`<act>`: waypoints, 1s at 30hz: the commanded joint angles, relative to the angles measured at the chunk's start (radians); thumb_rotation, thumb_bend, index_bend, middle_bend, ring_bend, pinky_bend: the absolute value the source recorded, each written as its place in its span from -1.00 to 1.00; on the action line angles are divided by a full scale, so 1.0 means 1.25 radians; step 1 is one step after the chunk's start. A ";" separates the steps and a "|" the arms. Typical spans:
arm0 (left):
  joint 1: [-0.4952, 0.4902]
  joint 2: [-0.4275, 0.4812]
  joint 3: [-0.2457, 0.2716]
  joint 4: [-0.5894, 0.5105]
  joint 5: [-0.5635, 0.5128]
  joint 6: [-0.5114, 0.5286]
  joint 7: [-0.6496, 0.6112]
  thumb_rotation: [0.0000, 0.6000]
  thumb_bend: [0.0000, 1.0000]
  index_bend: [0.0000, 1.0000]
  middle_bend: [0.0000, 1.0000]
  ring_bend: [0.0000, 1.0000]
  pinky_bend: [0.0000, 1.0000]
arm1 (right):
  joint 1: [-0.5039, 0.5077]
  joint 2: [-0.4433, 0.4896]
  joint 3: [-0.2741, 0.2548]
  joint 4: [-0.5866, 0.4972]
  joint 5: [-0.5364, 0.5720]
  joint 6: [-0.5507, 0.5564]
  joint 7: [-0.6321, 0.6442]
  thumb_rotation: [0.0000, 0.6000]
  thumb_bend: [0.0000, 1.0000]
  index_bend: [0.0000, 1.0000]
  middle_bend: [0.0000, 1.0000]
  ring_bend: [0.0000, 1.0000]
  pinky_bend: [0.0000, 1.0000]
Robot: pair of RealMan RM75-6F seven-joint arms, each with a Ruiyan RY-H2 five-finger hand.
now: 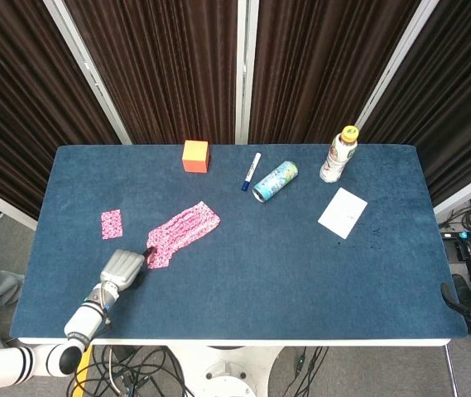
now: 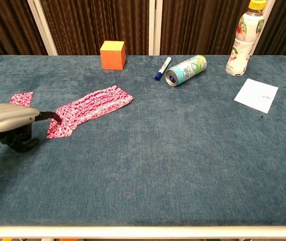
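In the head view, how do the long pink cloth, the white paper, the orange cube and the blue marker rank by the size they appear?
Largest to smallest:
1. long pink cloth
2. white paper
3. orange cube
4. blue marker
The cube stands taller than the flat paper, so the order of these two is not fully sure.

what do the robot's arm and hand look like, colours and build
Mostly the left arm shows. The left hand has a smooth silver-grey shell on its back and black fingers underneath. Behind it comes a slim metallic wrist, then a rounded white forearm with dark ring bands and a black joint cap. No markings can be read. At the right edge, only a white and black piece of the robot's right hand shows.
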 commanded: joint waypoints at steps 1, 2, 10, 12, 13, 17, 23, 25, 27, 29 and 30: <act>0.011 0.005 0.019 -0.036 0.019 0.010 0.001 1.00 0.11 -0.75 1.00 1.00 1.00 | 0.000 0.000 0.000 0.000 0.000 0.001 0.000 1.00 -0.44 -1.00 -1.00 -1.00 -1.00; 0.013 0.006 0.024 -0.047 0.026 0.013 0.002 1.00 0.11 -0.75 1.00 1.00 1.00 | 0.000 0.001 0.000 0.000 -0.001 0.001 0.000 1.00 -0.44 -1.00 -1.00 -1.00 -1.00; 0.030 0.013 0.064 -0.128 0.088 0.041 0.021 1.00 0.11 -0.75 1.00 1.00 1.00 | 0.000 -0.001 0.000 0.001 0.001 -0.002 0.000 1.00 -0.43 -1.00 -1.00 -1.00 -1.00; 0.033 0.013 0.073 -0.142 0.096 0.044 0.029 1.00 0.11 -0.75 1.00 1.00 1.00 | 0.001 -0.001 0.000 0.002 0.001 -0.003 0.000 1.00 -0.44 -1.00 -1.00 -1.00 -1.00; 0.036 0.011 0.081 -0.149 0.104 0.047 0.036 1.00 0.11 -0.75 1.00 1.00 1.00 | 0.001 -0.002 0.000 0.002 0.001 -0.004 0.000 1.00 -0.44 -1.00 -1.00 -1.00 -1.00; 0.043 0.009 0.101 -0.179 0.124 0.051 0.047 1.00 0.11 -0.75 1.00 1.00 1.00 | 0.001 -0.003 -0.001 0.004 0.001 -0.004 0.002 1.00 -0.43 -1.00 -1.00 -1.00 -1.00; 0.047 0.018 0.107 -0.230 0.162 0.063 0.052 1.00 0.11 -0.75 1.00 1.00 1.00 | -0.001 -0.003 -0.001 0.005 0.000 -0.001 0.004 1.00 -0.44 -1.00 -1.00 -1.00 -1.00; 0.047 0.023 0.105 -0.240 0.169 0.067 0.052 1.00 0.11 -0.75 1.00 1.00 1.00 | -0.001 -0.003 -0.001 0.006 0.001 -0.001 0.005 1.00 -0.44 -1.00 -1.00 -1.00 -1.00; 0.048 0.026 0.101 -0.242 0.171 0.074 0.052 1.00 0.11 -0.75 1.00 1.00 1.00 | -0.001 -0.003 -0.001 0.007 0.001 -0.002 0.007 1.00 -0.44 -1.00 -1.00 -1.00 -1.00; 0.053 0.030 0.092 -0.242 0.178 0.090 0.046 1.00 0.11 -0.75 1.00 1.00 1.00 | -0.001 -0.003 -0.001 0.008 0.001 -0.001 0.008 1.00 -0.44 -1.00 -1.00 -1.00 -1.00; 0.057 0.032 0.087 -0.242 0.186 0.101 0.041 1.00 0.10 -0.75 1.00 1.00 0.99 | -0.001 -0.003 -0.001 0.008 0.000 -0.001 0.008 1.00 -0.43 -1.00 -1.00 -1.00 -1.00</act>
